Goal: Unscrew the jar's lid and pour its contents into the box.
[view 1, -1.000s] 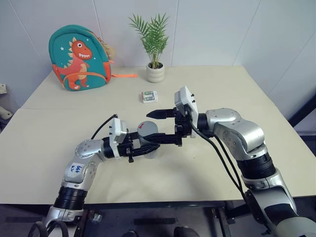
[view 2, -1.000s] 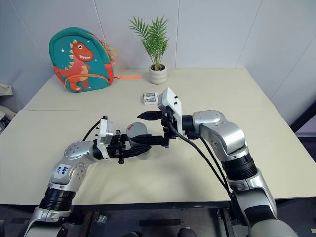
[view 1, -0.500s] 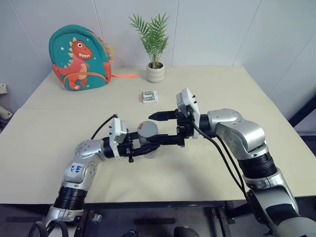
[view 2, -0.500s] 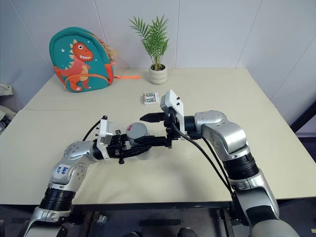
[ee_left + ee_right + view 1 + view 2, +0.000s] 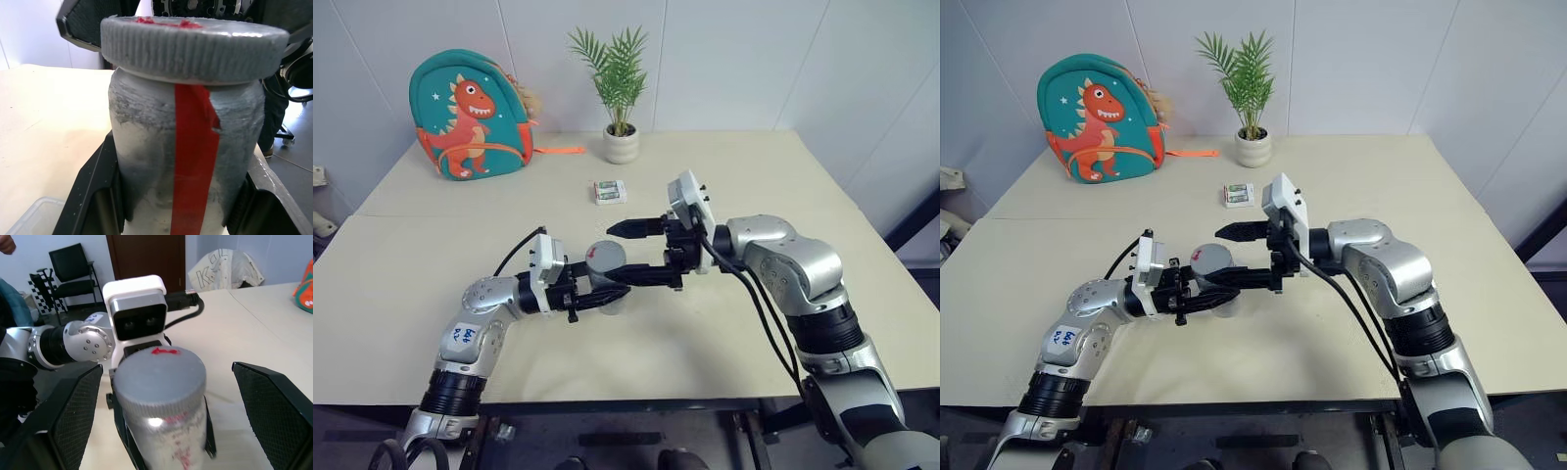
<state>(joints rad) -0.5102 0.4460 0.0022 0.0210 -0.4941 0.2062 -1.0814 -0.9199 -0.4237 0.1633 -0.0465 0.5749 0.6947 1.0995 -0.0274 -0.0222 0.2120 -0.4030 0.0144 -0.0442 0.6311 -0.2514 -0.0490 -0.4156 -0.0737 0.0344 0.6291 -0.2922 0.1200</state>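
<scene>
The left gripper (image 5: 619, 291) is clamped on the body of the jar (image 5: 606, 265), holding it upright above the table (image 5: 724, 176), in front of the potted plant (image 5: 620, 78). The left wrist view shows its two black fingers (image 5: 93, 196) pressed against opposite sides of the jar, one on each side of the red tape strip (image 5: 192, 161).

The lid (image 5: 159, 374) is seated on the jar, ribbed rim visible, with a red mark on its top.

The right gripper (image 5: 631, 253) is spread wide, one finger on each side of the lid, and grips nothing. Gaps separate both fingers (image 5: 271, 406) from the lid.

A corner of the clear box (image 5: 29, 218) lies on the table below the jar. A small white-and-green packet (image 5: 610, 191) lies between the jar and the plant. A dinosaur backpack (image 5: 470, 116) stands beside the plant.
</scene>
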